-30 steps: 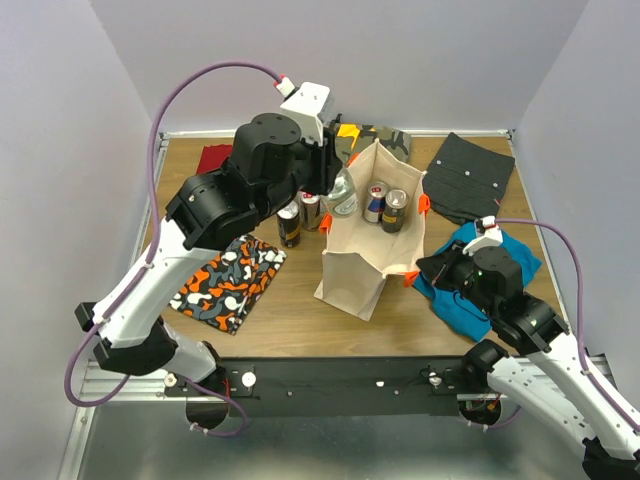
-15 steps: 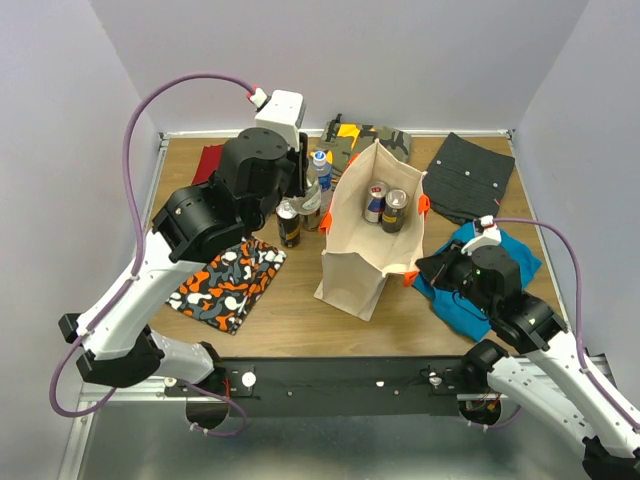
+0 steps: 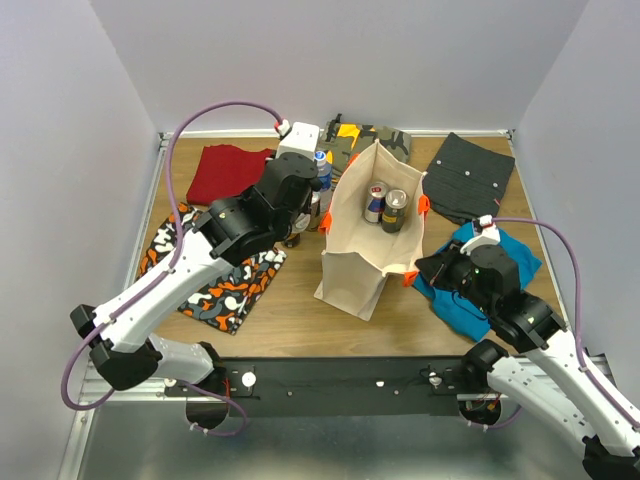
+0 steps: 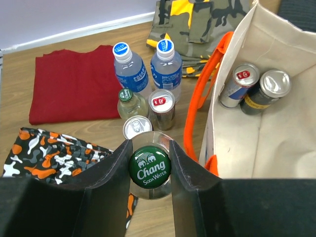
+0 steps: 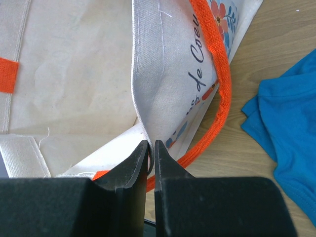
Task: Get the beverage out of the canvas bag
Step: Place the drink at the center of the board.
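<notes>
While the canvas bag (image 3: pixel 360 270) stands, left jaws clamping soda bottle (image 4: pixel 150 170), right jaws pinching bag rim.

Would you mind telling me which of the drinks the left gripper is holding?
The bottle with the green Chang cap, clamped in the left gripper; the others stand free on the table or in the canvas bag.

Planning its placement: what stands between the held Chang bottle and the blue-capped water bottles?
The left wrist view shows a silver-topped can, a red-tabbed can and a green-capped bottle.
</notes>
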You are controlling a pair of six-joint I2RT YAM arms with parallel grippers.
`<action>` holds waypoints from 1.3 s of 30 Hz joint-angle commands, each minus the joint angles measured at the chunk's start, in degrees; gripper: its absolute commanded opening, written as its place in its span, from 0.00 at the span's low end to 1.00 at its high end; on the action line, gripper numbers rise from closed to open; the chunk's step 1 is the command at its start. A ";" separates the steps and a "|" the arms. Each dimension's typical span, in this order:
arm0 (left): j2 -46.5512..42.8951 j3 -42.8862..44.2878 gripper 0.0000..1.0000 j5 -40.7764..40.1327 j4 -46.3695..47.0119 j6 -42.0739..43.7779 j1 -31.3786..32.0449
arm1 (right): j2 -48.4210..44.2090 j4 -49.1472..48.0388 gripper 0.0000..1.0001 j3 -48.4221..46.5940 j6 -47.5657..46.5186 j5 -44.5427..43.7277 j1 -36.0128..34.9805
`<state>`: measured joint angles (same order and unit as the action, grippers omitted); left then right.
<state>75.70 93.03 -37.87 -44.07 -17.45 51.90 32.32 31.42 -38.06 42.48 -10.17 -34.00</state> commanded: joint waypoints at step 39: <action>6.65 -22.63 0.00 11.94 35.63 -1.27 -7.69 | 1.44 3.04 0.18 0.97 -0.20 -2.48 0.25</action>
<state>82.74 69.38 -25.87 -19.77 -20.10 44.58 33.47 31.44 -38.06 42.50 -10.17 -34.00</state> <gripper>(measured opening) 0.413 0.182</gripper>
